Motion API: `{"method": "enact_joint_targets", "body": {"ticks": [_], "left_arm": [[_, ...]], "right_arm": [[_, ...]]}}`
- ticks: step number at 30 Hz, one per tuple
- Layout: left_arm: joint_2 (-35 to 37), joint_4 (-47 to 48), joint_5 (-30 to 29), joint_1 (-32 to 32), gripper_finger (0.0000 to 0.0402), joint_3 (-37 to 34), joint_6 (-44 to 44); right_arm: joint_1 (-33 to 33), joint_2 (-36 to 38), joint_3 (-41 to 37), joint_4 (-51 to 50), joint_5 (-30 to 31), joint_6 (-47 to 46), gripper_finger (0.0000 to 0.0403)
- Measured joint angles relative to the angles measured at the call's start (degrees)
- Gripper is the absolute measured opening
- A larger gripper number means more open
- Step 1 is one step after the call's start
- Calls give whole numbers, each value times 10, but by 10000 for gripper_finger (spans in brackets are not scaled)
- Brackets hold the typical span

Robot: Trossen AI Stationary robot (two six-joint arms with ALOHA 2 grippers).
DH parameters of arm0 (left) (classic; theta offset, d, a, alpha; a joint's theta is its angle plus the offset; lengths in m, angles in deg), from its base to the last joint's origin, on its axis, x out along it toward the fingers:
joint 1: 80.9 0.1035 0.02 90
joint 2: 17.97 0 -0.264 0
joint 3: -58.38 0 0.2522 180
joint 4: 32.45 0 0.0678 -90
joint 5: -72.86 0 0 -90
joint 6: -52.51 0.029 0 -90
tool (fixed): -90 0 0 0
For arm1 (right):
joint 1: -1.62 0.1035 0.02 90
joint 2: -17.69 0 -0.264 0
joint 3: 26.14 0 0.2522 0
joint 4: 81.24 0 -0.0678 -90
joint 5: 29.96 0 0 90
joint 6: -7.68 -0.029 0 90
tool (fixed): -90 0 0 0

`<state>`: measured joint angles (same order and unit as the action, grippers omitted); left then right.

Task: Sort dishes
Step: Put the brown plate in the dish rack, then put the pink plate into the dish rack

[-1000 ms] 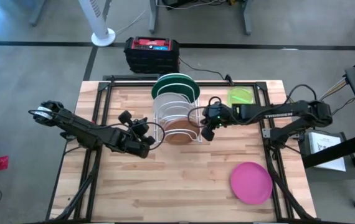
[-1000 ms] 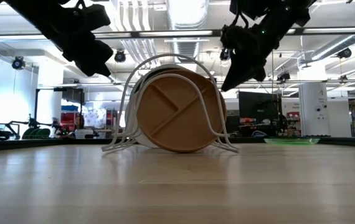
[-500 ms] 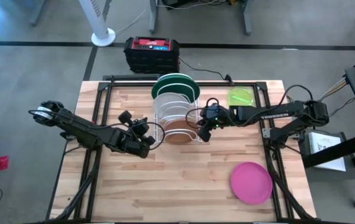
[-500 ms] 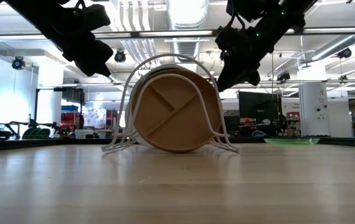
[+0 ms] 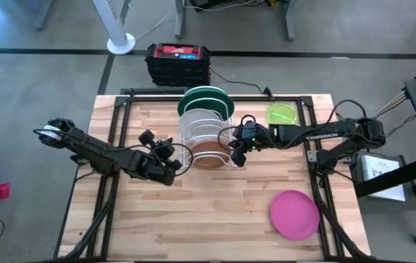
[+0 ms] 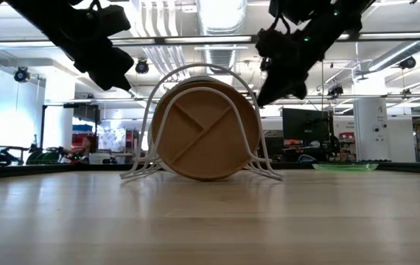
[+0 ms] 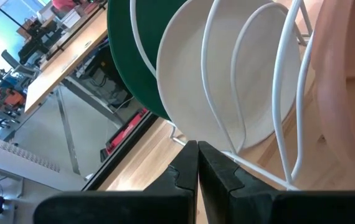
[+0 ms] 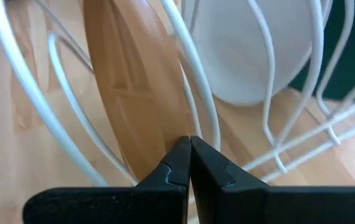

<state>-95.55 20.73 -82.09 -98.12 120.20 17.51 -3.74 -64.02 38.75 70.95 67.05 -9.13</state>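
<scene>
Three plates stand in the rack point(image 5: 206, 139), the pink plate point(image 5: 294, 214) and apparently the lime plate point(image 5: 282, 113) remain on the bench point(image 5: 215, 219), and the right hand point(image 5: 235, 155) is closed and empty.

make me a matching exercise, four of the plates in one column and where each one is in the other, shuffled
Plates:
1. dark green plate
2. brown divided plate
3. magenta pink plate
4. lime-green plate

Places:
A. lying flat near the table's front right corner
B. standing in the rack's front slot, nearest the low camera
C. lying flat near the table's back right edge
D. standing in the rack's rearmost slot

Pairs: 1-D, 2-B, 3-A, 4-C
</scene>
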Motion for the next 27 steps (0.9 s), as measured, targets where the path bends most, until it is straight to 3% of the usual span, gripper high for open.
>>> {"method": "enact_joint_targets", "body": {"ticks": [6,12,19,23,27], "left_arm": [[0,0,0,0,0,0,0],[0,0,0,0,0,0,0],[0,-1,0,0,0,0,0],[0,-3,0,0,0,0,0],[0,-4,7,0,0,0,0]], "right_arm": [[8,76,21,-180,-6,-21,0],[46,146,8,-359,-108,-59,0],[125,154,-62,-388,-165,-161,43],[163,132,-78,-415,-208,-187,87],[195,109,-79,-427,-210,-188,126]]}}
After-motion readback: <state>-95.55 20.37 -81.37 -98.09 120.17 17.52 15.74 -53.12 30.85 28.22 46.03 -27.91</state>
